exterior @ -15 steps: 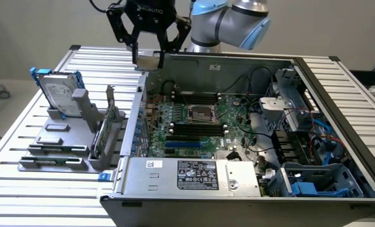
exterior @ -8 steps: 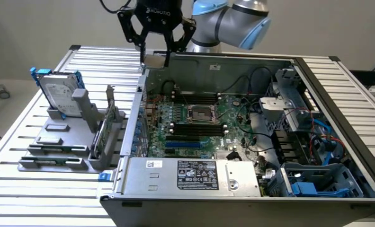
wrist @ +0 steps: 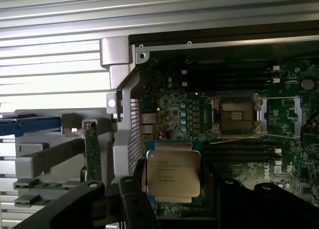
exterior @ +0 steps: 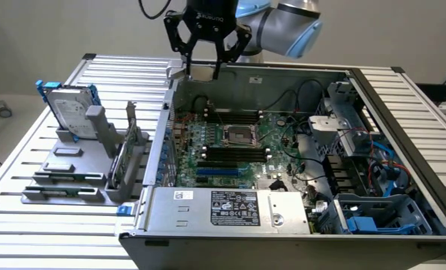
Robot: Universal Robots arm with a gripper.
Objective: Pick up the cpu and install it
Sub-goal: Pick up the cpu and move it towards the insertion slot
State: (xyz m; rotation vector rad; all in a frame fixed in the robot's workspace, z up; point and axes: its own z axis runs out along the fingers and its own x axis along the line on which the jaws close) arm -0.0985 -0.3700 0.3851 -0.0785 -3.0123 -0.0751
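Observation:
The cpu point(wrist: 173, 173), a flat square chip with a shiny metal top and printed text, sits between my two black fingers point(wrist: 130, 201). My gripper point(exterior: 203, 72) hangs above the far corner of the open computer case point(exterior: 335, 73) on the exterior view's left, shut on the cpu point(exterior: 201, 72). The motherboard's empty socket point(exterior: 236, 135) lies lower down in the middle of the board, with its metal frame folded open point(wrist: 237, 115). The chip is held flat, well above the board and off to the side of the socket.
A hard drive in a blue frame point(exterior: 71, 109) stands upright on a grey fixture rack point(exterior: 65, 169) at the exterior view's left. Black memory slots point(exterior: 234, 153) flank the socket. A power supply point(exterior: 234, 208) and cables point(exterior: 313, 163) fill the near and right parts of the case.

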